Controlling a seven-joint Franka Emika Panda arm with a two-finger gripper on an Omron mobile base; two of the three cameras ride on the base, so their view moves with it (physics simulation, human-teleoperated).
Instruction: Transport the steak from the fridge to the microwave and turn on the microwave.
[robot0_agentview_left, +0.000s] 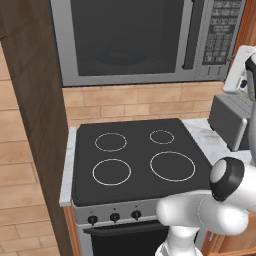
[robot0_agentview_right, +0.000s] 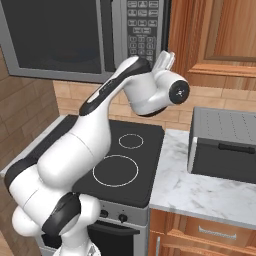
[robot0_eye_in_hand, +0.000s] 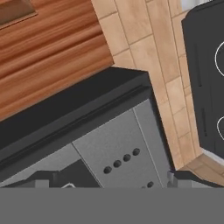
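Finds the steak (robot0_agentview_left: 119, 56) inside the microwave (robot0_agentview_left: 61, 50), a dim reddish patch behind the dark glass, lying on a round bluish plate (robot0_agentview_left: 102, 59) (faint, but readable from the left base view). Shows the door shut, its dark vertical handle (robot0_agentview_left: 189, 35) just left of the keypad (robot0_agentview_left: 222, 30).

Places the gripper (robot0_eye_in_hand: 110, 182) up at the microwave's right end, beside the keypad's lower corner and in front of the wooden cabinet (robot0_agentview_right: 210, 35). Reads the jaws as released: puts the two dark fingertips (robot0_eye_in_hand: 43, 180) far apart at the bottom of the hand view, with nothing between them. Touches nothing with either finger.

Looks from the hand onto the microwave's grey underside (robot0_eye_in_hand: 113, 144) with a row of small dark dots on it. Places that underside above the stove (robot0_agentview_left: 140, 155), against the tile wall.

Sets the stove directly under the microwave: black top, four white rings, knobs (robot0_agentview_left: 114, 217) along the front. Backs both with a tan tile wall (robot0_agentview_left: 125, 102). Bends the white arm (robot0_agentview_right: 95, 130) up from the base and across the stove to the hand.
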